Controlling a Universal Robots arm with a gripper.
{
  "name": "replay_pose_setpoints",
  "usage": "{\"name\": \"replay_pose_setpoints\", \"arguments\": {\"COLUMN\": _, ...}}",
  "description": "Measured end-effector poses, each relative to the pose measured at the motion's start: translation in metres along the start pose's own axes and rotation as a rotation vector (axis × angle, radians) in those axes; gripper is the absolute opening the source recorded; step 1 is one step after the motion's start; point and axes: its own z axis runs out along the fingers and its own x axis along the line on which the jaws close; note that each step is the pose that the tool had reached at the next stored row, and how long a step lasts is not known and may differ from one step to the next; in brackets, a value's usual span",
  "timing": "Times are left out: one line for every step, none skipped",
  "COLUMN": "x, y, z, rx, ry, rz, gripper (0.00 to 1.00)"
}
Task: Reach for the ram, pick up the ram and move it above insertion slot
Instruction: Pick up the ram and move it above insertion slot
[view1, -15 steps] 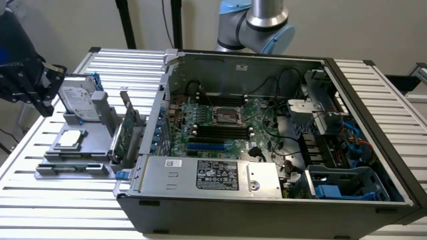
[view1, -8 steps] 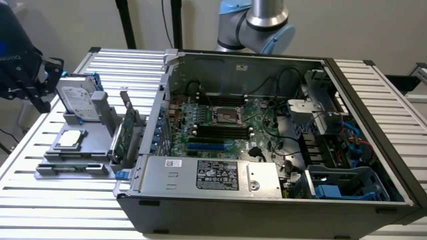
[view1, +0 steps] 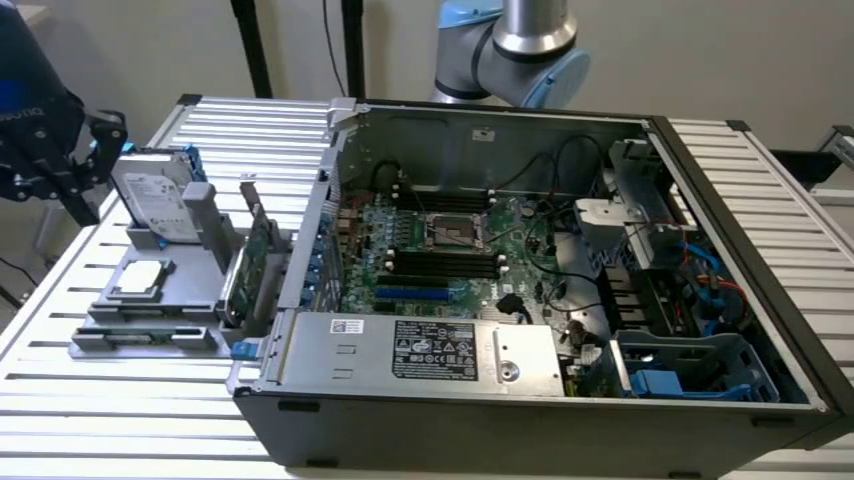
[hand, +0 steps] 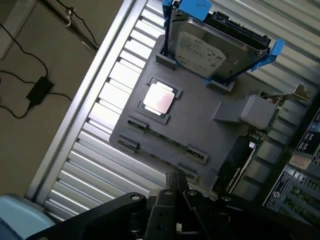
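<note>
**End effector above the parts holder, ram standing in its slot**

The end effector (hand: 176, 186) hangs over the near edge of a grey holder (hand: 200, 120), which stands on the slatted metal worktop (view1: 134, 420). The end effector is shut. It is apart from the holder and touches none of the parts on it.

The ram (hand: 167, 141) stands on its long edge in a long narrow slot of the holder, just beside the square processor chip (hand: 159, 98). It is a thin green stick, and each of its ends sits under a small grey clip. Of all the parts on the holder it is the nearest to the end effector.

Beyond the chip a hard drive (hand: 215, 47) stands on its edge in blue brackets. An expansion card (view1: 251, 262) stands upright at the side of the holder that faces the computer case (view1: 534, 420).

In the exterior view the holder is on the exterior view's left of the case, just beside its wall. The case lies open, with the green motherboard (view1: 441, 250) visible inside.
</note>
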Motion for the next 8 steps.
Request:
{"name": "replay_pose_setpoints", "arguments": {"x": 0.0, "y": 0.0, "z": 0.0, "rx": 0.0, "ry": 0.0007, "rz": -0.018, "gripper": 0.11}}
{"name": "replay_pose_setpoints", "arguments": {"x": 0.0, "y": 0.0, "z": 0.0, "rx": 0.0, "ry": 0.0013, "rz": -0.036, "gripper": 0.11}}
{"name": "replay_pose_setpoints", "arguments": {"x": 0.0, "y": 0.0, "z": 0.0, "rx": -0.0001, "ry": 0.002, "rz": -0.054, "gripper": 0.11}}
{"name": "replay_pose_setpoints", "arguments": {"x": 0.0, "y": 0.0, "z": 0.0, "rx": 0.0, "ry": 0.0028, "rz": -0.072, "gripper": 0.11}}
{"name": "replay_pose_setpoints", "arguments": {"x": 0.0, "y": 0.0, "z": 0.0, "rx": 0.0, "ry": 0.0035, "rz": -0.091, "gripper": 0.11}}
{"name": "replay_pose_setpoints", "arguments": {"x": 0.0, "y": 0.0, "z": 0.0, "rx": 0.0, "ry": 0.0042, "rz": -0.109, "gripper": 0.11}}
{"name": "replay_pose_setpoints", "arguments": {"x": 0.0, "y": 0.0, "z": 0.0, "rx": -0.0001, "ry": 0.0048, "rz": -0.127, "gripper": 0.11}}
{"name": "replay_pose_setpoints", "arguments": {"x": 0.0, "y": 0.0, "z": 0.0, "rx": 0.0, "ry": 0.0056, "rz": -0.145, "gripper": 0.11}}
